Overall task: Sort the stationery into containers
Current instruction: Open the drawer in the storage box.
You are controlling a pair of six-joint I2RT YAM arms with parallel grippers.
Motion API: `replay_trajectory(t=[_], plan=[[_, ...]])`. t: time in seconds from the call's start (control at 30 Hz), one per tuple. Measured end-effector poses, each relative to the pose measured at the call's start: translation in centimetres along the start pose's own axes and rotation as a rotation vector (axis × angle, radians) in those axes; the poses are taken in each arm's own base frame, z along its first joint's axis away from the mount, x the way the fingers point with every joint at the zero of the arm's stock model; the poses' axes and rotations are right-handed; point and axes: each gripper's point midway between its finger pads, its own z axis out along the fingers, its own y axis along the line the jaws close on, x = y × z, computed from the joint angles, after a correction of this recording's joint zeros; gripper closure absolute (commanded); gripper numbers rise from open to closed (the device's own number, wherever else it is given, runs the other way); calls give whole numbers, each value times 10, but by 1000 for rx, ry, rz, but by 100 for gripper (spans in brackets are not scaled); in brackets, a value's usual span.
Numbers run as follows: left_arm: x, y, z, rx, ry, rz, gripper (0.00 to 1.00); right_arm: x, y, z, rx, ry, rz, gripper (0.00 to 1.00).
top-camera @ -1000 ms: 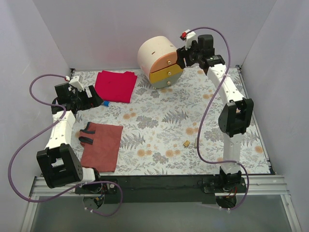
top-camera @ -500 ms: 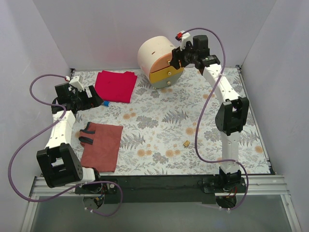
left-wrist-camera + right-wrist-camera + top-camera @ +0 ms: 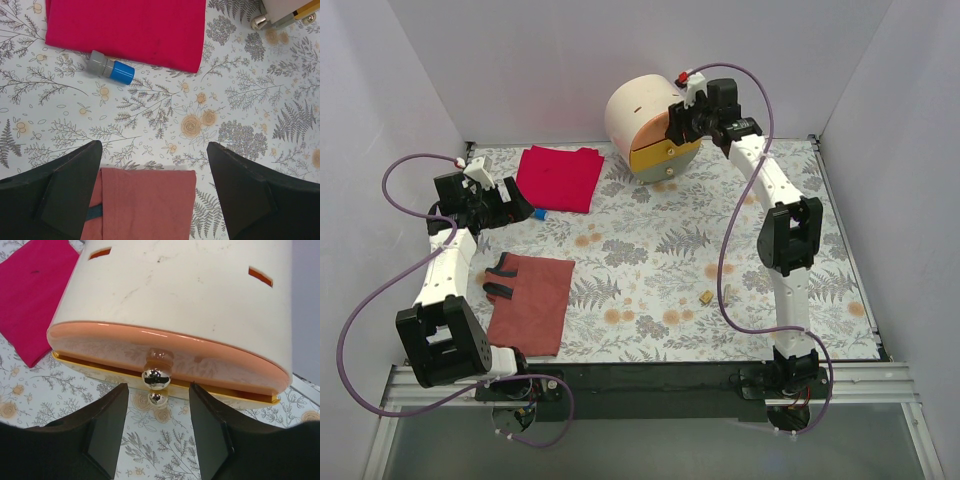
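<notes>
A floral-printed tabletop sits boxed in by plain white walls, with the cream cabinet at the middle of its far edge and a red cloth and a rust-brown cloth along the left side. The right pincer stands partly open at the orange drawer, its jaws either side of the knob without gripping it. The left pincer hangs wide open and empty near the left edge, a small blue-and-grey piece lying beside the red cloth and a tan block towards the near right.
</notes>
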Motion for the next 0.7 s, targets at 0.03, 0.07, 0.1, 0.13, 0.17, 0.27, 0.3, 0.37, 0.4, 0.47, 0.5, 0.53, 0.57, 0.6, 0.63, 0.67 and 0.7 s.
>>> replay_trajectory(t=[0.03, 0.07, 0.1, 0.13, 0.17, 0.27, 0.3, 0.37, 0.4, 0.47, 0.5, 0.53, 0.57, 0.6, 0.63, 0.67, 0.7], plan=[[0, 0, 0, 0, 0, 0, 13, -1, 0, 1, 4, -4, 1, 41], [0, 0, 0, -1, 1, 0, 13, -3, 0, 1, 5, -8, 2, 42], [0, 1, 0, -2, 1, -1, 13, -6, 1, 1, 4, -15, 2, 43], [1, 1, 1, -3, 2, -1, 13, -8, 1, 2, 7, -24, 2, 43], [1, 1, 2, -3, 3, -1, 13, -10, 1, 2, 8, -30, 3, 44], [3, 3, 4, -4, 10, -5, 13, -15, 3, 5, 12, -45, 0, 47], [3, 3, 4, -4, 11, -6, 13, -16, 3, 5, 16, -48, 0, 47], [3, 3, 4, -4, 11, -5, 13, -15, 4, 8, 20, -46, -1, 49], [2, 3, 4, -4, 9, -5, 13, -14, 4, 9, 25, -44, -1, 50], [2, 3, 4, -4, 9, -5, 13, -12, 3, 11, 39, -39, -1, 51], [2, 3, 4, -4, 9, -4, 13, -10, 2, 13, 49, -34, 0, 52], [2, 3, 4, -4, 9, -4, 13, -8, 1, 14, 56, -30, 0, 54], [2, 3, 4, -5, 10, -5, 13, -7, 2, 15, 61, -27, 0, 56], [3, 3, 5, -5, 11, -5, 13, -7, 2, 16, 64, -26, -1, 57], [3, 4, 5, -5, 11, -5, 13, -6, 2, 16, 69, -24, -2, 60], [4, 4, 6, -6, 14, -7, 13, -6, 2, 17, 74, -23, -2, 62], [4, 5, 6, -7, 16, -8, 13, -6, 2, 17, 76, -23, -2, 64]])
